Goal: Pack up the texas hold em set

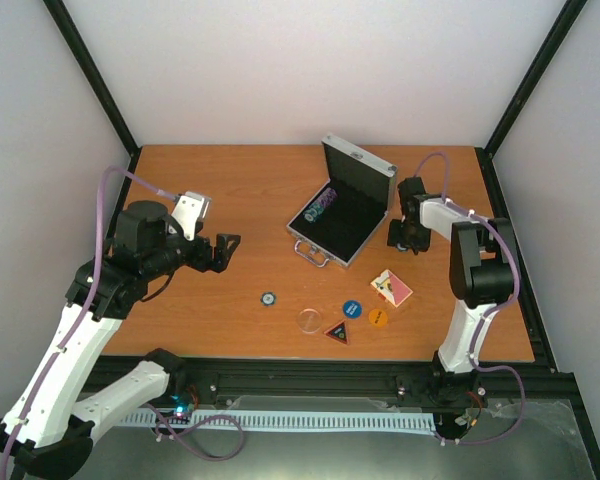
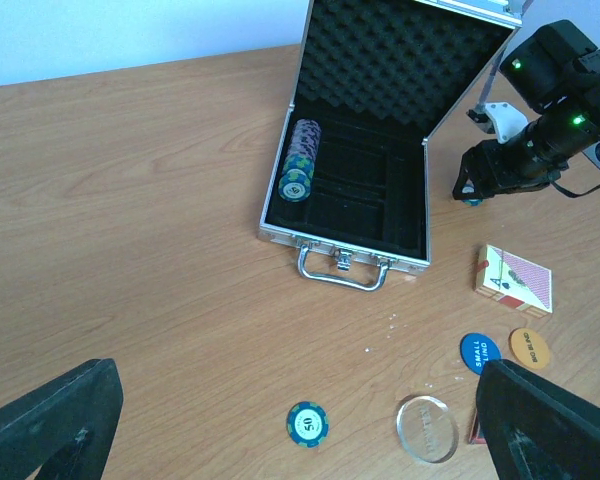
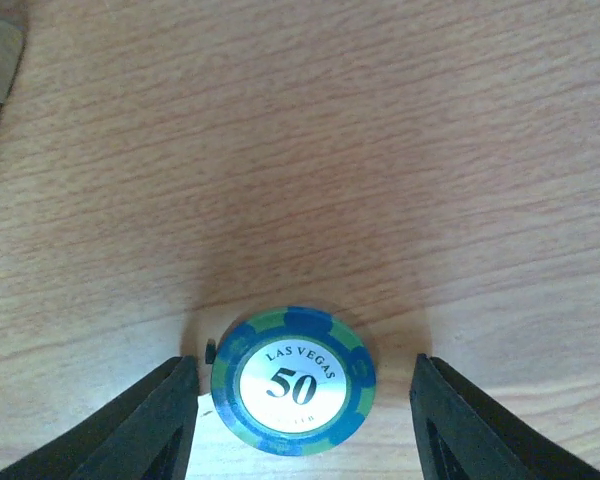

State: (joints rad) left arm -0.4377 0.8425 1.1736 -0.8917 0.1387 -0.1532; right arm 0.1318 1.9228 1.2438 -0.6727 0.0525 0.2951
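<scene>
The silver case [image 1: 340, 215] stands open at the table's middle back, lid up, with a row of chips [image 2: 300, 160] in its black lining. Just right of the case, my right gripper [image 1: 400, 240] points down at the table. It is open around a blue-green 50 chip [image 3: 293, 380], with a gap on each side. My left gripper [image 1: 223, 250] hovers wide open to the left and holds nothing. Another 50 chip [image 2: 307, 424] lies below it. The red-backed card deck [image 2: 515, 279] lies in front of the case's right corner.
A clear round button [image 2: 426, 428], a blue small-blind button [image 2: 479, 350], an orange button [image 2: 529, 348] and a triangular button [image 1: 339, 332] lie near the front. The case handle [image 2: 344, 272] faces the arms. Black frame posts stand at the table's back corners.
</scene>
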